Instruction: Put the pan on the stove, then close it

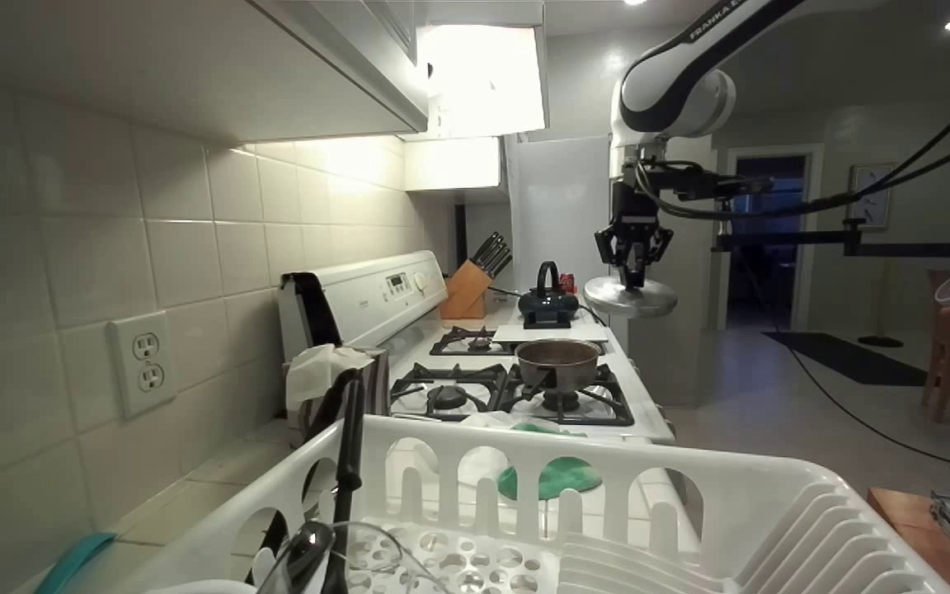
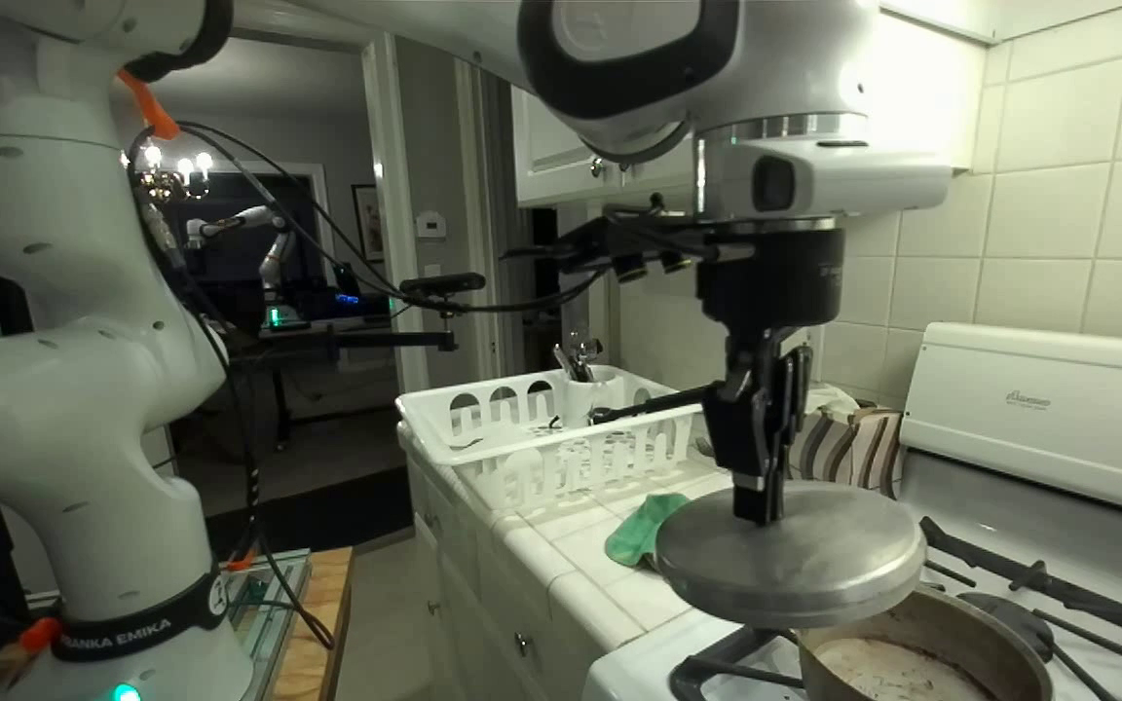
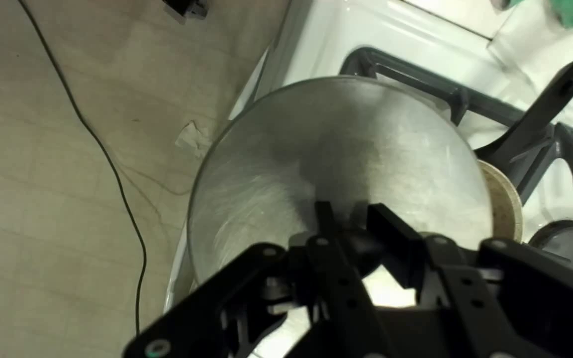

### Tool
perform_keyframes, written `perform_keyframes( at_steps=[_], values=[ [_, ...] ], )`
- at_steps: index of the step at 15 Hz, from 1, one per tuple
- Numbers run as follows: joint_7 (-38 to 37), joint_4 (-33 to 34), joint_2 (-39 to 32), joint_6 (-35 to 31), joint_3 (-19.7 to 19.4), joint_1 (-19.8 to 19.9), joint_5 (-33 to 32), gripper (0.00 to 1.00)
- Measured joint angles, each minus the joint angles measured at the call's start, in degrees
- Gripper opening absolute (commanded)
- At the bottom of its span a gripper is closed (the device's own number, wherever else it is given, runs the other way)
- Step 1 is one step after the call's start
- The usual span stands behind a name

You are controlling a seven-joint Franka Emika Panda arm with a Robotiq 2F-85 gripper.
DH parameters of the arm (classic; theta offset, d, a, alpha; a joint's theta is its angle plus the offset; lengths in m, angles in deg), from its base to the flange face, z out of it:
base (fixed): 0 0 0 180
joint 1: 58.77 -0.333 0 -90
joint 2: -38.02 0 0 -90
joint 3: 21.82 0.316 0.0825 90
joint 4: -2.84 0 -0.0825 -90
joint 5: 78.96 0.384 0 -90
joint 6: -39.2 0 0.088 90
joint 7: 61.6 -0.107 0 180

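The pan point(image 1: 557, 367), grey with a brownish inside, rests on a front burner of the white stove point(image 1: 359, 305). Its black handle point(image 3: 540, 114) points toward the counter with the dish rack. A round metal lid point(image 2: 814, 555) hangs level in the air, higher than the pan point(image 2: 921, 662) and offset toward the stove's front edge. My gripper point(image 2: 759, 511) points straight down, shut on the lid's knob, which the fingers mostly hide. From the wrist view, the lid point(image 3: 276, 149) covers all but a sliver of the pan point(image 3: 503, 204) beside my gripper point(image 3: 348, 209).
A white dish rack point(image 2: 561, 438) stands on the counter beside the stove, with a green cloth point(image 2: 644, 531) between them. Farther along are a dark kettle point(image 1: 547, 305) and a knife block point(image 1: 467, 290). Cabinets point(image 1: 343, 66) overhang the wall side.
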Motion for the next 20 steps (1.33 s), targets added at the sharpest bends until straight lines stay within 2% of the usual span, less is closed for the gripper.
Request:
perform_keyframes(
  at_steps=[7, 14, 20],
  values=[
    [0.2, 14.8, -12.6, 8.2, -1.0, 0.3, 7.8, 0.06],
    [0.8, 23.0, -21.3, 11.2, -1.6, 2.3, 15.0, 0.06],
    [0.7, 29.9, -26.9, 14.0, -1.3, 2.5, 16.9, 0.06]
  ],
)
